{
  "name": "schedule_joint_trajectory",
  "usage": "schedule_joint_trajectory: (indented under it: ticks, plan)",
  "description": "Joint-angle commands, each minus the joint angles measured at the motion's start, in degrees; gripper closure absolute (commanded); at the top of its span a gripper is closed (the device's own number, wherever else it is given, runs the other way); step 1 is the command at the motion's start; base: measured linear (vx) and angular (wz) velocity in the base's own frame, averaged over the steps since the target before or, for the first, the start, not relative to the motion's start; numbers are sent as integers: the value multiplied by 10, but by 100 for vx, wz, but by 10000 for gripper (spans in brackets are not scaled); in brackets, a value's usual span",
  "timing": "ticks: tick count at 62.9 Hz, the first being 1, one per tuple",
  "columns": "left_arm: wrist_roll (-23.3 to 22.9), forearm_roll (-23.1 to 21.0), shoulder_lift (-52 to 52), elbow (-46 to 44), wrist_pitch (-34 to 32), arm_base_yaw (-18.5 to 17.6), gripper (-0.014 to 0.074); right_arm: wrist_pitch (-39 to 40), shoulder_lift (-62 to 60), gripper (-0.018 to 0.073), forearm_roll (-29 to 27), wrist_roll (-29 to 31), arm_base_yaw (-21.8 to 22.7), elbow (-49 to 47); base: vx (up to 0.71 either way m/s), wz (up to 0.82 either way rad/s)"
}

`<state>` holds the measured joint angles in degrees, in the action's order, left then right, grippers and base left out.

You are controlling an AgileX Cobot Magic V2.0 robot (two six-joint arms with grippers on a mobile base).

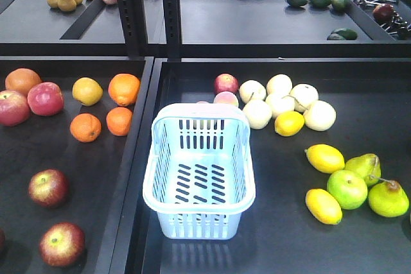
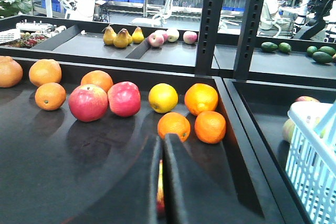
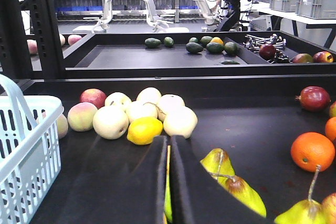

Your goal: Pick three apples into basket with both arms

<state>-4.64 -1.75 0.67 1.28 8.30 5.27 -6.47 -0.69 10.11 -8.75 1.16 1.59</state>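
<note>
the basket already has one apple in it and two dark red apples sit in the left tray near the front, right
No: the basket is empty, as the front-facing view shows. Two dark red apples do sit in the left tray near the front.

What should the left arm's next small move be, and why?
Probably open the left gripper: its fingers are nearly shut, the basket is empty, and the apples lie in the left tray, on that arm's side. A red-yellow sliver shows through the finger gap, maybe an apple.
</note>
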Motion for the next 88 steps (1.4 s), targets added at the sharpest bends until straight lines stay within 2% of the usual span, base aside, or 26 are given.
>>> schedule_joint_trajectory:
  ticks: [1, 88]
  plan:
    - [-3, -4, 9, 5, -47, -1, 603, 44, -7, 564, 4, 2, 2, 8, 7, 2]
    - [-3, -4, 9, 5, -47, -1, 603, 44, -7, 564, 4, 2, 2, 8, 3, 0]
